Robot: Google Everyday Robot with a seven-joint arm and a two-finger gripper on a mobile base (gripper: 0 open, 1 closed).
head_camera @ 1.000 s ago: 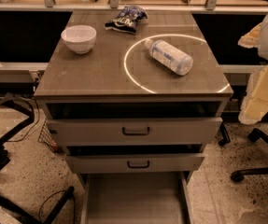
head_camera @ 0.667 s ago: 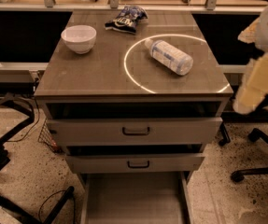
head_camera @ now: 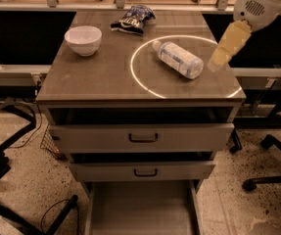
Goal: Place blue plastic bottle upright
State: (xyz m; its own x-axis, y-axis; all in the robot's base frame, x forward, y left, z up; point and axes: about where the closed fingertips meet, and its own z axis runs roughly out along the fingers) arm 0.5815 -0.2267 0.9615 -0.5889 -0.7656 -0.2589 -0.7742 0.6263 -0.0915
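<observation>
The blue plastic bottle point(head_camera: 178, 58) lies on its side on the cabinet top point(head_camera: 101, 77), inside a bright ring of light. It is clear, with a pale label printed in blue and a white cap pointing to the back left. My gripper point(head_camera: 218, 58) hangs from the white arm point(head_camera: 260, 3) at the upper right. It points down and to the left, just right of the bottle's base and above the top's right part. It holds nothing that I can see.
A round white bowl point(head_camera: 83, 39) stands at the back left and a dark blue snack bag point(head_camera: 132, 19) at the back middle. Below the top, two drawers point(head_camera: 142, 137) stand partly pulled out. Office chair bases stand at the right point(head_camera: 272, 173) and left point(head_camera: 3, 180).
My gripper has swung to the left, from beside the cabinet's right side to over the right part of the top near the bottle. The bottle has not moved.
</observation>
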